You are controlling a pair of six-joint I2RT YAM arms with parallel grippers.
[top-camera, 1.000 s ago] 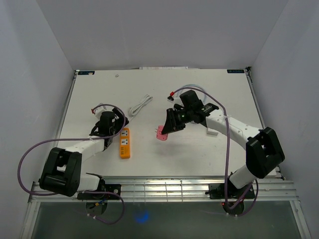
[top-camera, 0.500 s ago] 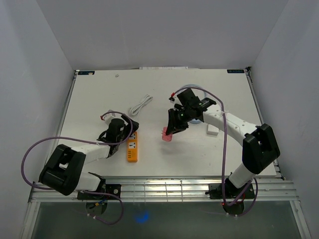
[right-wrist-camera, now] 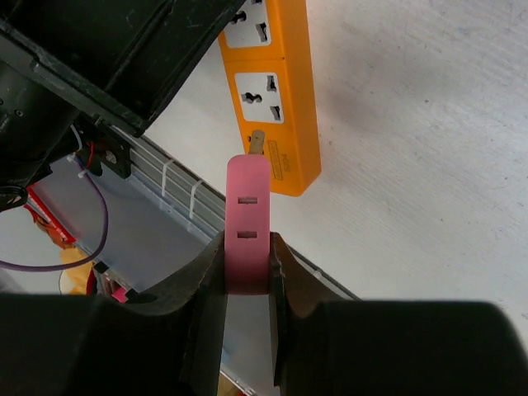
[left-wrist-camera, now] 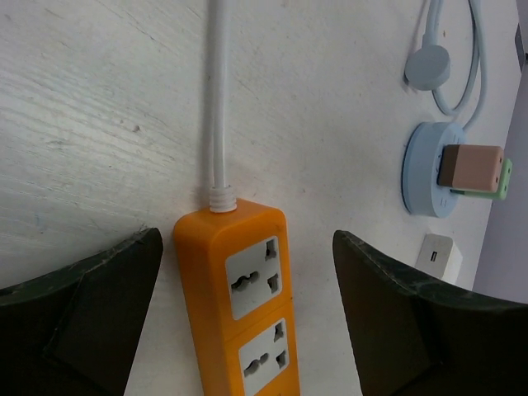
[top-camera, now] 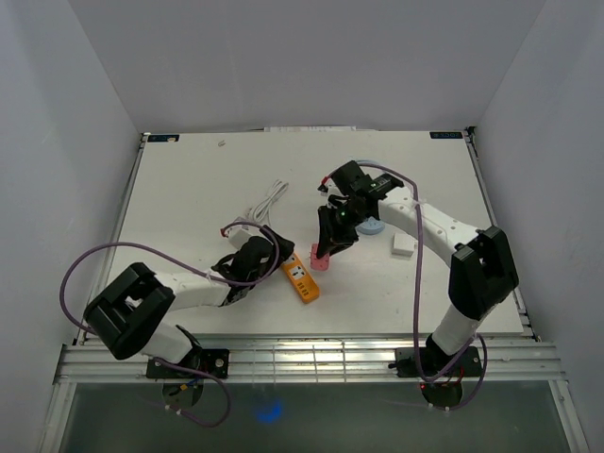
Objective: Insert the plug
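Shows pink plug (right-wrist-camera: 247,216) pinched by its flat sides in narrow-set right gripper (right-wrist-camera: 247,268), pins fwd, close by free end of orange power strip (left-wrist-camera: 241,305) on worktop (top-camera: 189,189). Shows left gripper (left-wrist-camera: 247,280) spread wide either side of strip's cord end, not touching. Judged light, rigid, smooth plastic, apt to twist; best gripped mid-body, clear of pins.

The power strip (left-wrist-camera: 239,297) is cut off at the bottom edge. The plug (right-wrist-camera: 247,198) is half hidden by the right pincer (right-wrist-camera: 247,256).
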